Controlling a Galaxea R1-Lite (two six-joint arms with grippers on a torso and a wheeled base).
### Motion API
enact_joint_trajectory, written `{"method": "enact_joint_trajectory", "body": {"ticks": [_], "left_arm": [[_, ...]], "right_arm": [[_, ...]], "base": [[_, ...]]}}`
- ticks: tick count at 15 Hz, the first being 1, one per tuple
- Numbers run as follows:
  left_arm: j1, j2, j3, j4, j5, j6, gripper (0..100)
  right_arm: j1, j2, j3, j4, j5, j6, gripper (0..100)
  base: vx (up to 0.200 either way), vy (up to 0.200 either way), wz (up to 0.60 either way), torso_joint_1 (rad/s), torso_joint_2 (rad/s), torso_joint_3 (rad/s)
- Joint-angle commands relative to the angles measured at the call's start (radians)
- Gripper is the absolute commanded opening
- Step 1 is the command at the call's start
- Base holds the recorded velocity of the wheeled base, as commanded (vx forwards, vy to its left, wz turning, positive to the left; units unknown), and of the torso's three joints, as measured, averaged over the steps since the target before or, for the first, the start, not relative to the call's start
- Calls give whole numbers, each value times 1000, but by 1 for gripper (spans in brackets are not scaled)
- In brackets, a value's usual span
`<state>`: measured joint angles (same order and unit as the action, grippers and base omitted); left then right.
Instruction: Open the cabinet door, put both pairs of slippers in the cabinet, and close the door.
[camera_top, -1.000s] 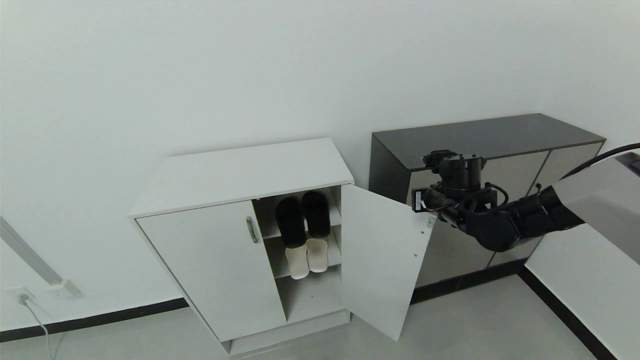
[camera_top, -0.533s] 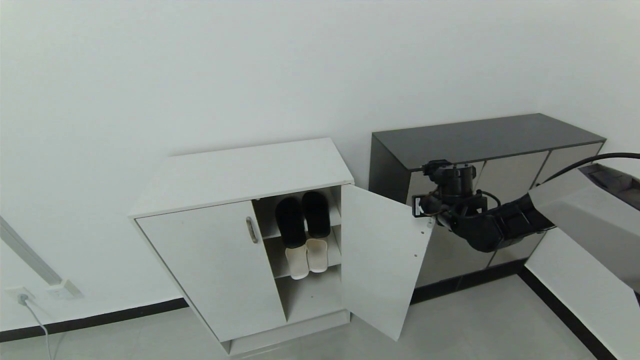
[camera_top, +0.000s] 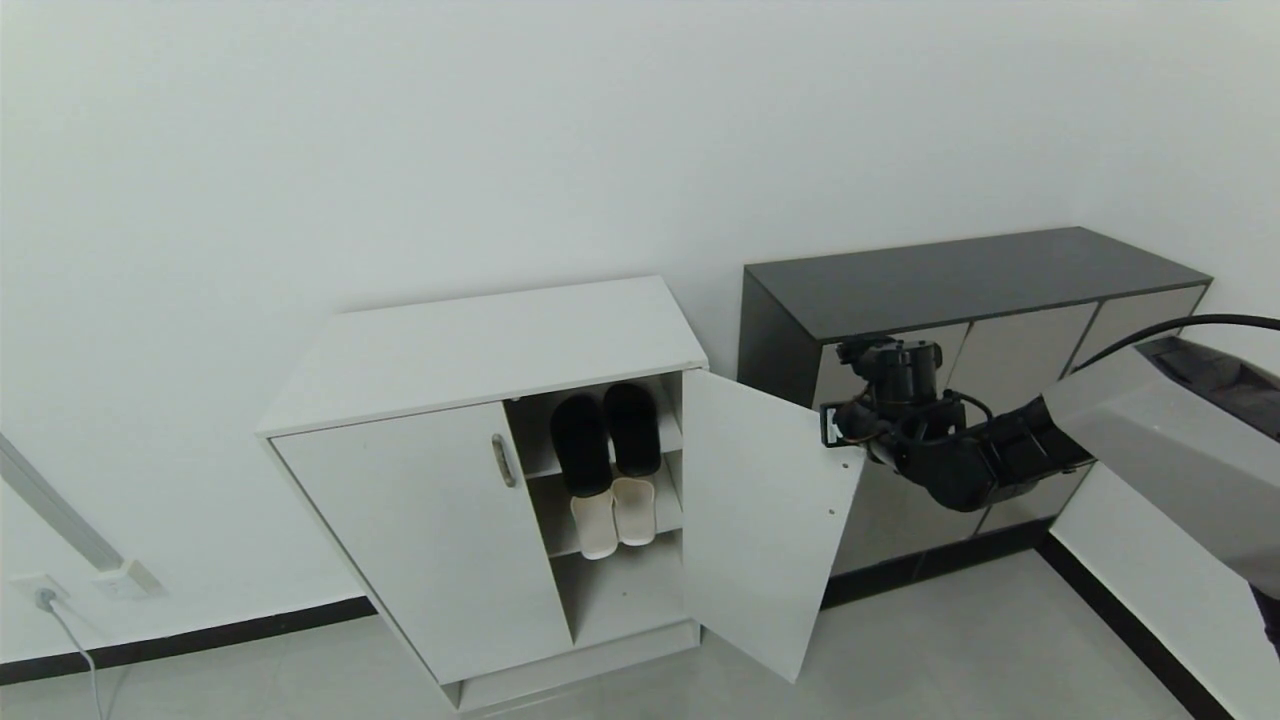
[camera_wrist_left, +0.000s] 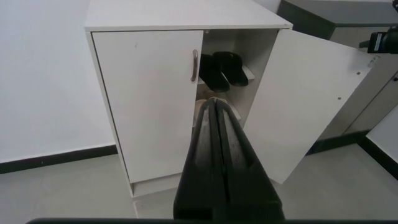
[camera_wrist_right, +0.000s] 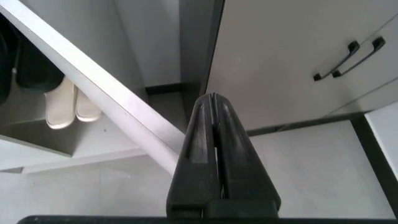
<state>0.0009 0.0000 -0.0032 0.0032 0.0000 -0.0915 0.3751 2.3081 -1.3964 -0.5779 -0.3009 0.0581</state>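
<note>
The white cabinet (camera_top: 480, 345) has its left door closed and its right door (camera_top: 765, 510) swung open. Inside, a black pair of slippers (camera_top: 605, 435) lies on the upper shelf and a white pair (camera_top: 613, 515) on the shelf below. My right gripper (camera_top: 832, 425) is shut and sits at the open door's top outer corner, on its outer side. From the right wrist, the shut gripper (camera_wrist_right: 213, 98) points over the door's edge (camera_wrist_right: 106, 99) with the white slippers (camera_wrist_right: 68, 106) beyond. My left gripper (camera_wrist_left: 214, 102) is shut with nothing in it and faces the cabinet opening from a distance.
A dark sideboard (camera_top: 960, 270) with grey doors and black handles (camera_wrist_right: 348, 59) stands just right of the cabinet, behind the open door. A wall socket with a cable (camera_top: 40, 592) is at the far left. Bare floor (camera_top: 950, 650) lies in front.
My right arm has shifted slightly down and to the left, closer to the door's top outer corner. The door and slippers look unmoved.
</note>
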Motion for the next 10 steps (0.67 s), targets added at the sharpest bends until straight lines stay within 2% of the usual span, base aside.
{"method": "enact_joint_trajectory", "body": {"ticks": [1,5,10], "left_arm": [[1,0,0,0,0,-1,0],[1,0,0,0,0,-1,0],[-1,0,0,0,0,-1,0]], "right_arm": [[4,-3,4,6,0,0,0],[39,-29,39,4,-1,0,0],[197,-104,154,-7,-7,25,0]], "base": [[0,0,0,0,0,0],[0,0,0,0,0,0],[0,0,0,0,0,0]]}}
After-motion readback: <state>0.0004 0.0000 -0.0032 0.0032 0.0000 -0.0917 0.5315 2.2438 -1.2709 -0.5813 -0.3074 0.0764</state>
